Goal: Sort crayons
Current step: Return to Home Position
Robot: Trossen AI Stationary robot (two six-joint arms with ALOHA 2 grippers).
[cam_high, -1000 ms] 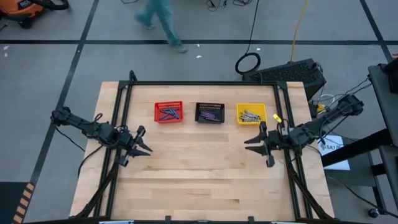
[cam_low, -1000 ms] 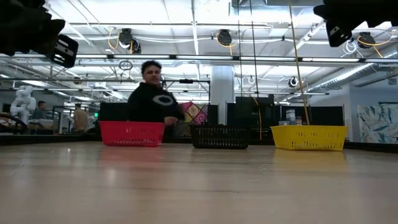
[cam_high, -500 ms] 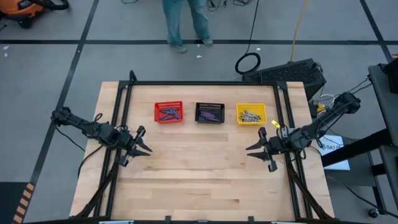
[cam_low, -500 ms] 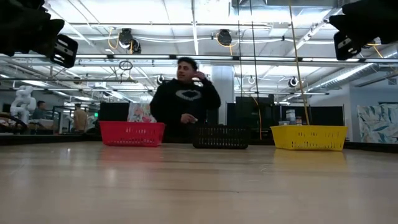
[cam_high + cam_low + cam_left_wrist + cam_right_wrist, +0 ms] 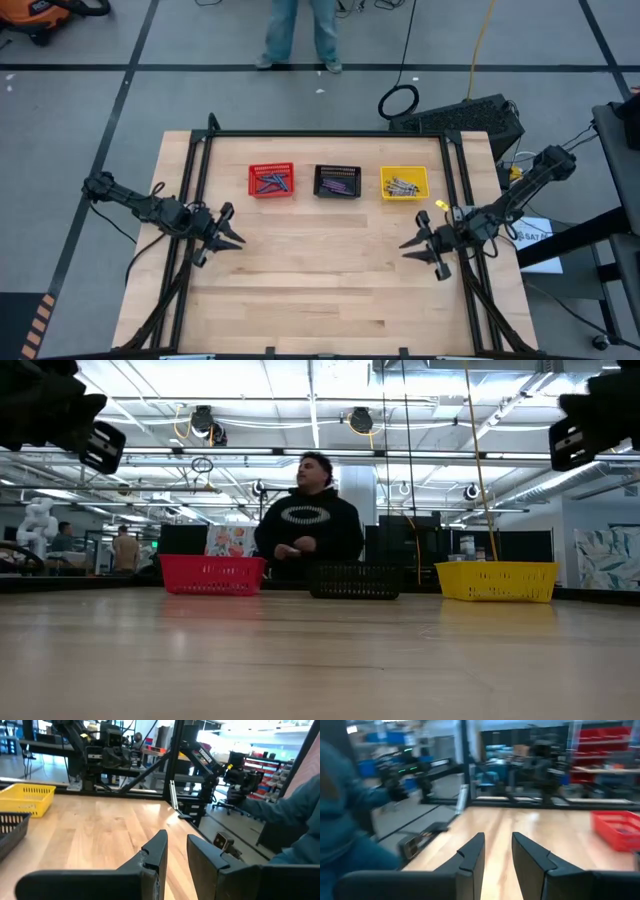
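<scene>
Left end effector (image 5: 229, 231) and right end effector (image 5: 416, 248) gape empty; thin crayons (image 5: 271, 182) lie colour-sorted.

Right jaws parted, empty, above the wooden table (image 5: 545, 827), red basket (image 5: 616, 831) beyond.

Left pincer (image 5: 232, 229), right pincer (image 5: 416, 246) agape

From above, the crayons (image 5: 272, 183) in the red basket (image 5: 271, 166) near the table's (image 5: 320, 290) far edge are too small to count.
</scene>
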